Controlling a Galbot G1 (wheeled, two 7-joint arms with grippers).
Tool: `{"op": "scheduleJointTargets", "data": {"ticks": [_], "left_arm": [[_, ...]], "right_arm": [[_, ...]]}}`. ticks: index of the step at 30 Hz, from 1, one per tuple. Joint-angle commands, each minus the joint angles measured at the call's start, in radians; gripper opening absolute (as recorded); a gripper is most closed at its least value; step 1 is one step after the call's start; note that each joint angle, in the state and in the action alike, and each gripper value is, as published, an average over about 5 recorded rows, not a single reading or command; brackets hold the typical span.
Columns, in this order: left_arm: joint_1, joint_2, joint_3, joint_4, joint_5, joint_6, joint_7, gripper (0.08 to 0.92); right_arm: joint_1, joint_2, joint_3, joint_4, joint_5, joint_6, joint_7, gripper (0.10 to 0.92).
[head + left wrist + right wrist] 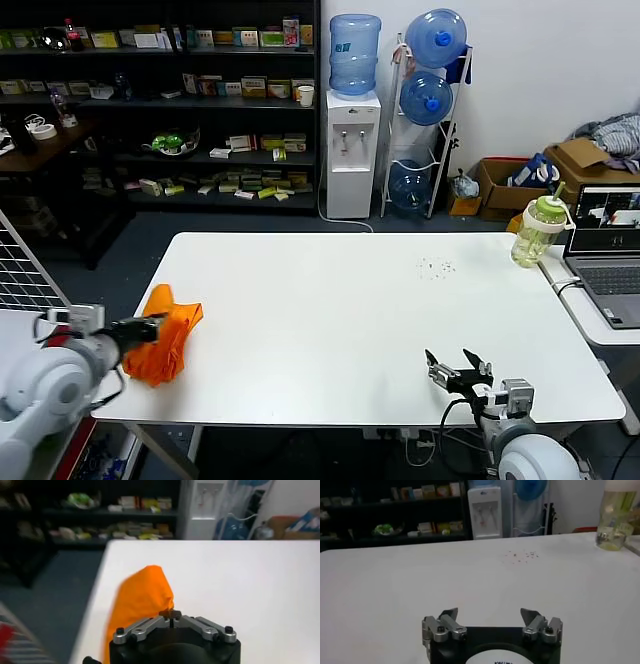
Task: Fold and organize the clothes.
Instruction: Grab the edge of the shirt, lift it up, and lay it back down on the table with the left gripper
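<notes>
At table's (330,300) near left corner, left gripper (157,325) clamped on bunched orange T-shirt (165,340), right gripper (455,372) spread wide at near right edge.

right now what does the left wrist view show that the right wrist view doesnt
Only the left wrist view shows the orange T-shirt, bunched at the table's left edge, with the left gripper shut on a fold of it, and the floor beside the table. Only the right wrist view shows the right gripper, open and empty above bare tabletop, the small dark specks farther along the surface, and the green-tinted bottle at the far corner. Both show the white table, the dark shelves and the water dispenser behind it.
</notes>
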Motion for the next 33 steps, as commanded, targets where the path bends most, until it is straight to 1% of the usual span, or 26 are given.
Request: {"op": "scheduleJointTargets", "data": {"ticks": [1,4,7,9,12,20,29,33], "left_arm": [[-0.474,-0.506,0.576,0.000,-0.270,0.008,-0.355,0.090],[-0.548,-0.598,0.631,0.085,-0.244,0.002,-0.373,0.090],[-0.598,-0.686,0.663,0.168,-0.211,-0.004,-0.382,0.090],[-0.617,-0.733,0.674,0.224,-0.174,-0.005,-0.377,0.090],[-0.631,-0.779,0.684,0.296,-0.123,-0.006,-0.364,0.090],[-0.635,-0.848,0.700,0.374,-0.056,-0.009,-0.350,0.090],[-0.624,-0.896,0.731,0.386,-0.044,-0.014,-0.361,0.090],[-0.620,-0.912,0.725,0.402,-0.017,-0.008,-0.335,0.090]], "right_arm": [[-0.121,0.041,0.086,0.035,-0.036,-0.014,0.014,0.823],[-0.135,0.053,0.096,0.042,-0.038,-0.019,0.018,0.823],[-0.135,0.059,0.094,0.042,-0.038,-0.022,0.022,0.823],[-0.131,0.060,0.091,0.040,-0.038,-0.024,0.024,0.823],[-0.126,0.058,0.088,0.040,-0.036,-0.026,0.025,0.823],[-0.134,0.051,0.100,0.045,-0.031,-0.021,0.024,0.823],[-0.138,0.044,0.118,0.049,-0.024,-0.009,0.013,0.823],[-0.132,0.037,0.126,0.043,-0.034,0.045,-0.028,0.823]]}}
